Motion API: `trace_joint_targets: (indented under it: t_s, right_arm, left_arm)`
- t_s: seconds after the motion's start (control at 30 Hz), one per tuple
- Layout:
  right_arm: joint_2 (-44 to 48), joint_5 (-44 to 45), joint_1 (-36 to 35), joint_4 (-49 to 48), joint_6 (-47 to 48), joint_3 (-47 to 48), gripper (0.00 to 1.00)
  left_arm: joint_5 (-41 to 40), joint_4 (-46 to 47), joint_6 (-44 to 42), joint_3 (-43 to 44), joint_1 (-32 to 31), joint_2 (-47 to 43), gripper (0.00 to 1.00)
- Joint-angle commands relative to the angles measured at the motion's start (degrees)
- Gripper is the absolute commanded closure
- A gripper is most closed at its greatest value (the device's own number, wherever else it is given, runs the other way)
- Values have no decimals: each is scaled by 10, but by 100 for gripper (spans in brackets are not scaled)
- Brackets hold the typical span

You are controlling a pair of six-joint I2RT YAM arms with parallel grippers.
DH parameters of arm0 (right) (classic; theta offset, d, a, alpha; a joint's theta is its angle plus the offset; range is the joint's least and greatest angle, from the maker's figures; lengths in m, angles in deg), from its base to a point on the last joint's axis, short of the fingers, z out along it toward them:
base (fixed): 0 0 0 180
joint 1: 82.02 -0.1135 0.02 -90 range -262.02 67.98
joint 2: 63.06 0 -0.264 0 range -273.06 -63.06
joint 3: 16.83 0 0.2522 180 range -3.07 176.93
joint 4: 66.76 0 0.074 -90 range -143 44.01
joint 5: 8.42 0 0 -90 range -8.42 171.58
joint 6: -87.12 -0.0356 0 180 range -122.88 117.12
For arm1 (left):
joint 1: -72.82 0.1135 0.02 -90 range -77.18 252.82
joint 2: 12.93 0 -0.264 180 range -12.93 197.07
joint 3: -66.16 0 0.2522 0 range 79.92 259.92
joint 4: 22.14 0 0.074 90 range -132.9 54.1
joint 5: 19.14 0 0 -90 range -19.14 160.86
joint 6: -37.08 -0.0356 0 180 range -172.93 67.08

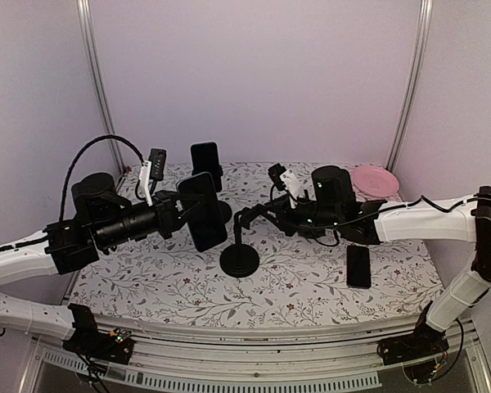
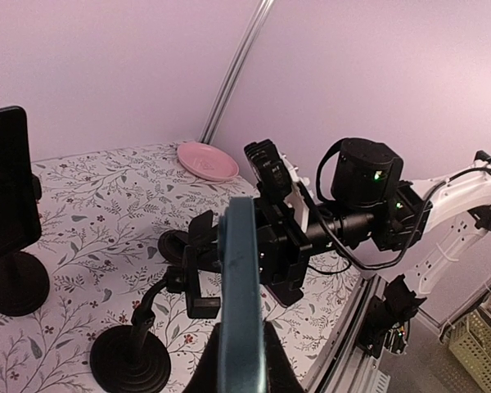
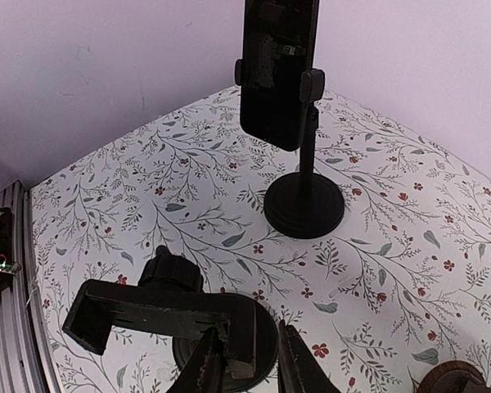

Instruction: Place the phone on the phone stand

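From the top external view, a black slab-shaped phone (image 1: 204, 209) is seen held upright and clear of the flower-printed table cover (image 1: 311, 286), clenched in the left gripper (image 1: 185, 215) left of centre. Just to its right an empty black phone stand (image 1: 239, 259) with a round base and bent neck is set, its head grasped by the right gripper (image 1: 260, 215). A second black stand (image 1: 206, 162) already carrying a handset is placed at the far side, a pink round plate (image 1: 372, 178) at the far right, and a spare black phone (image 1: 358, 266) is laid flat at the near right.

In the left wrist view the phone (image 2: 239, 278) is shown edge-on, near the clamp cradle (image 2: 198, 274) of the phone stand but apart from it; the right gripper (image 2: 274, 254) is seen just behind that cradle.

In the right wrist view the clamp cradle (image 3: 159, 311) is seen above the stand's base, one end taken between the right fingers (image 3: 206, 368); it appears pinched there.

The step in hand is judged to be the approach, since the phone is not yet seated. A short move rightward is called for next, with the phone's back squared to the cradle and lowered between its lips while the stand is kept steady.
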Motion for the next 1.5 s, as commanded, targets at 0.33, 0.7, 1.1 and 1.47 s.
trace_joint_targets:
  t_s: [0.33,0.7,1.1,1.47]
  right_arm:
    - [21,122,-52,68,-77,37,98]
    - [48,139,-107,110,-229,64,98]
    - [82,49,-107,61,-254,45,98]
    - [128,-63,-118,-25,-230,2,98]
  left_arm:
    - [75,87,-7,23,0,38,100]
    - [229,282,-45,38,0,159,100]
    - [386,456,-33,59,30,290,100]
    - [450,495,-12,95,49,347,100]
